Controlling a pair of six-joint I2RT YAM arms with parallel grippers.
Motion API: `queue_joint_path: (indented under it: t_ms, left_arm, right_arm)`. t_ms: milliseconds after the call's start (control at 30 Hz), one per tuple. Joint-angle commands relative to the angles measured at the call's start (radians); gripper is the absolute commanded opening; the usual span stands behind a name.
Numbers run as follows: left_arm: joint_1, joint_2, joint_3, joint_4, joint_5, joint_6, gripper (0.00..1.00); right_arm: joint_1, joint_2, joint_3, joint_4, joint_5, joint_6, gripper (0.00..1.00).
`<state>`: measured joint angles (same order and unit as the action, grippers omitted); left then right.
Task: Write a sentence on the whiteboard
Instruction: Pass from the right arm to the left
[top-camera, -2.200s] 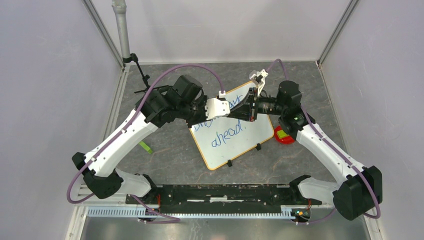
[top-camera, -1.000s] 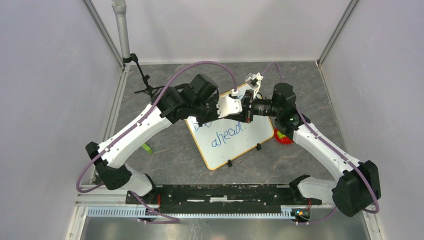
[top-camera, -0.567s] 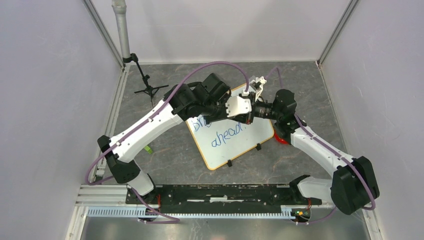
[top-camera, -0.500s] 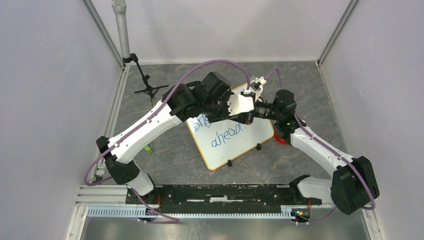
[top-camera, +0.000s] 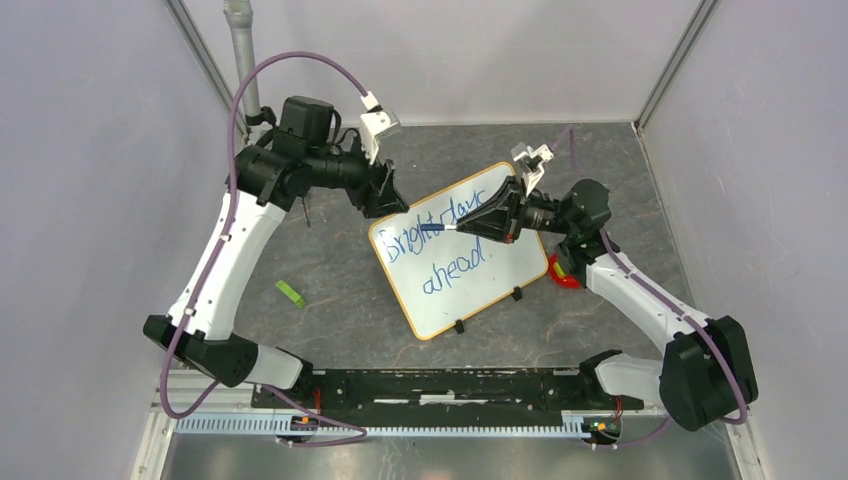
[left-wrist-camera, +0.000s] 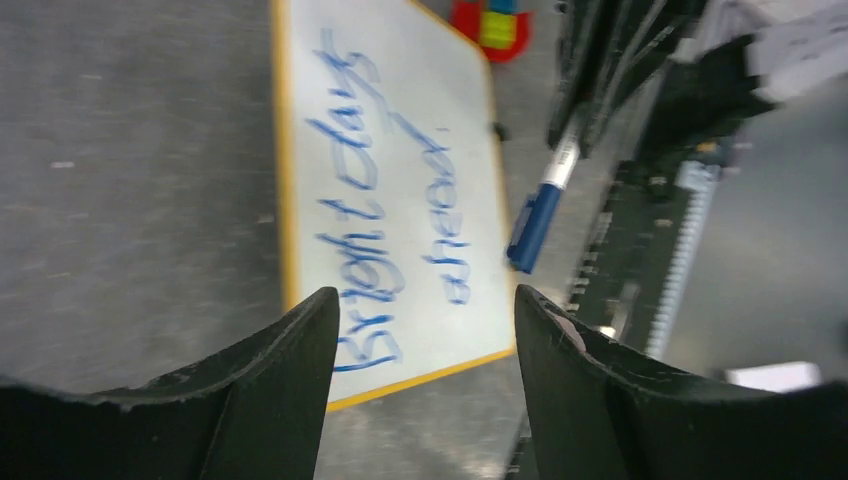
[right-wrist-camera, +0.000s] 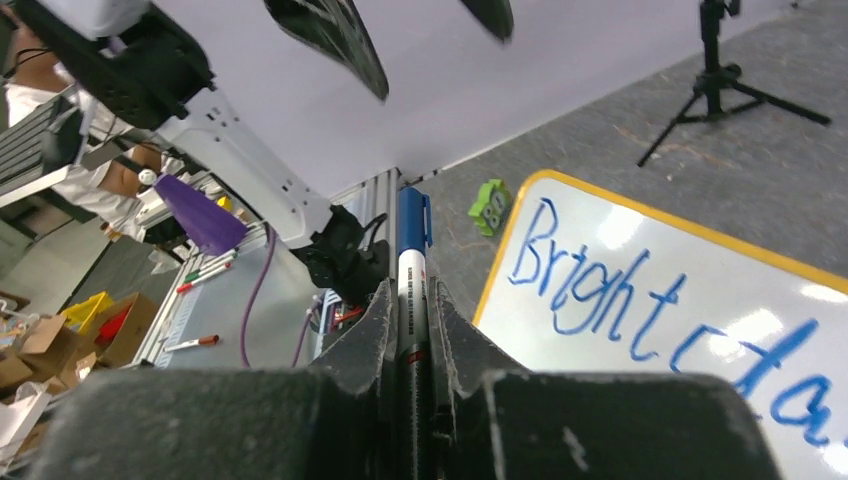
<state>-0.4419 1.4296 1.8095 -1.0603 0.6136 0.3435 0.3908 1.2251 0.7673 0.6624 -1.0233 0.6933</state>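
Note:
The whiteboard (top-camera: 470, 285) lies tilted on the grey floor, its orange-yellow frame showing in the left wrist view too (left-wrist-camera: 283, 180). The sentence (top-camera: 440, 240) in blue reads "Bright days" over "ahead." My right gripper (top-camera: 468, 227) hovers above the board's upper half, shut on a white marker (top-camera: 440, 228) whose blue cap (right-wrist-camera: 413, 215) sticks out past the fingertips. My left gripper (top-camera: 390, 203) hangs open and empty just off the board's far left corner, its fingers (left-wrist-camera: 290, 380) framing the lettering (left-wrist-camera: 365, 230) below.
A small green piece (top-camera: 290, 293) lies on the floor left of the board. A red and yellow object (top-camera: 567, 272) sits at the board's right edge under my right arm. A small black tripod (right-wrist-camera: 720, 70) stands at the back left, near a grey pipe (top-camera: 240, 50).
My left gripper has let go at the marker's end, opened, and the arm has drawn back a little to the left. The right gripper still holds the marker, now pointing left over the board.

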Motion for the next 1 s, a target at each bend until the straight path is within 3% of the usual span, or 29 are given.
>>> queue_joint_path:
  t_ms: [0,200,400,800,967]
  left_arm:
    - [0.017,-0.036,-0.134,0.11,0.424,-0.279,0.71]
    - [0.014,-0.09,-0.333,0.386,0.613,-0.578,0.68]
    - [0.014,-0.122,-0.411,0.525,0.611,-0.699,0.65]
    - [-0.036,-0.093,-0.407,0.546,0.589,-0.721,0.43]
    - [-0.049,-0.08,-0.412,0.542,0.584,-0.718,0.42]
  right_arm:
    - [0.002,-0.041,-0.014,0.24,-0.092,0.133,0.0]
    - [0.002,-0.046,-0.016,0.345,-0.099,0.211,0.0]
    - [0.005,-0.047,-0.016,0.337,-0.1,0.212,0.0]
    - [0.013,-0.042,0.004,0.192,-0.077,0.117,0.0]
    - [0.014,-0.04,0.011,0.171,-0.077,0.102,0.0]
